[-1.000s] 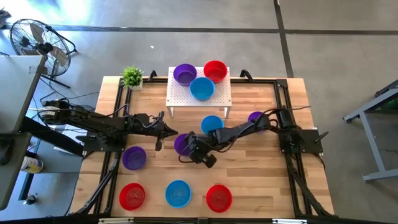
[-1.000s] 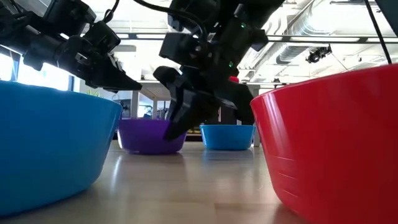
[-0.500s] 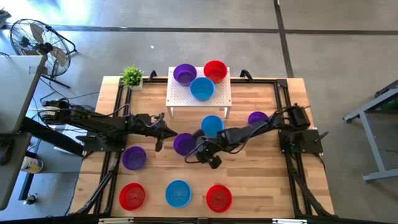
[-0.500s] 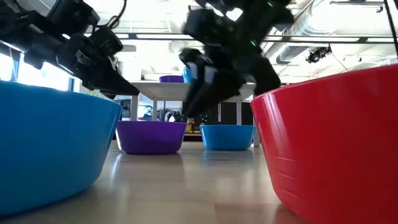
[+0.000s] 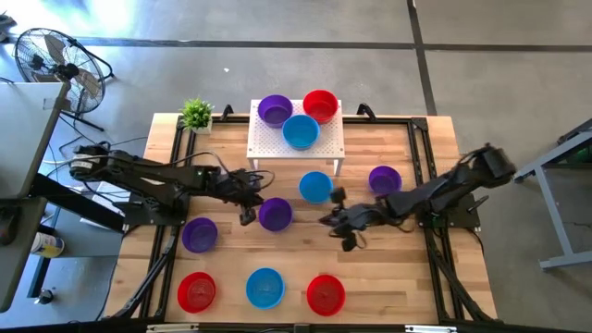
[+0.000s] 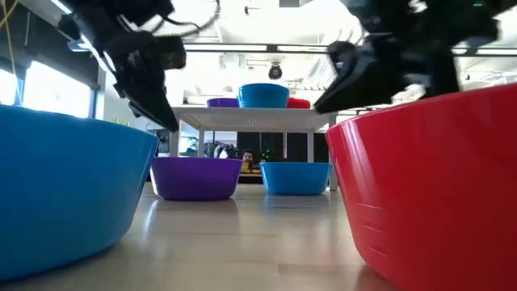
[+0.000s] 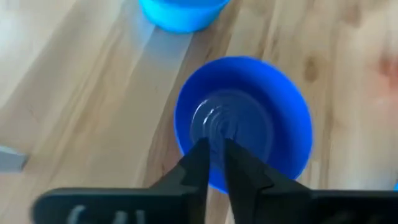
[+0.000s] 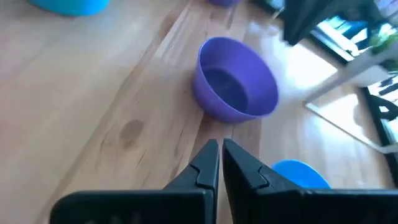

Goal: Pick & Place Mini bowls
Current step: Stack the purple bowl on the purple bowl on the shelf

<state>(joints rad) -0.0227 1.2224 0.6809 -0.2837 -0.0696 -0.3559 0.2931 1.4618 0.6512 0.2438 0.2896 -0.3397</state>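
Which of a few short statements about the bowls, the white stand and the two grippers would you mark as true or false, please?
1. Three bowls sit on the white stand. True: a purple bowl, a red bowl and a blue bowl.
2. The right gripper holds a purple bowl. False: it is shut on nothing, apart from every bowl.
3. The front row along the table's near edge reads red, blue, red. True.
4. The left gripper is above the potted plant. False: it is beside the middle purple bowl.
5. Every bowl on the table is blue. False: red and purple ones are there too.
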